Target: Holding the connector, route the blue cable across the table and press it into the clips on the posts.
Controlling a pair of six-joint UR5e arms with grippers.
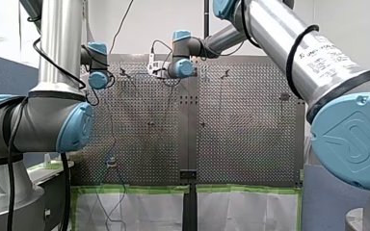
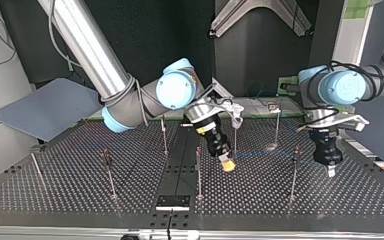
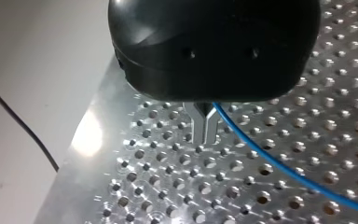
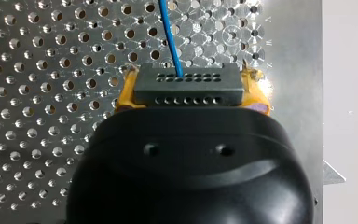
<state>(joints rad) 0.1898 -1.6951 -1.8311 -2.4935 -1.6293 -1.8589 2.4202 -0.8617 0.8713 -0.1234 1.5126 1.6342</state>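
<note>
- Two grippers hang low over the perforated table (image 2: 55, 200). In the top view my right gripper (image 2: 227, 165) is near the middle. My left gripper (image 2: 331, 171) is well off toward that view's right.
- In the right wrist view the yellow pads (image 4: 125, 93) of my right gripper are pinching the connector (image 4: 189, 84) by its two short ends. It is a dark grey block with rows of small holes.
- The blue cable (image 4: 170, 37) leaves the connector's far face and runs straight ahead of the gripper, over the table's holes.
- In the left wrist view the metal fingers (image 3: 198, 126) of my left gripper are pressed together at the tips and point down at the plate. I cannot tell whether they touch it.
- The blue cable comes out at the root of those fingers, right under the black body. It runs off to one side above the plate. The fingers look closed around it, though I cannot tell how tightly it is gripped.
- In the top view a faint blue line spans the gap between the two grippers, above the table.
- Several thin upright posts (image 2: 198, 170) stand on the table. One is just beside my right gripper. Another stands between the two grippers, nearer my left one.
- The clips are too small for me to tell whether the cable sits in any of them.
- In the front view both arms reach toward the table's far side.
</note>
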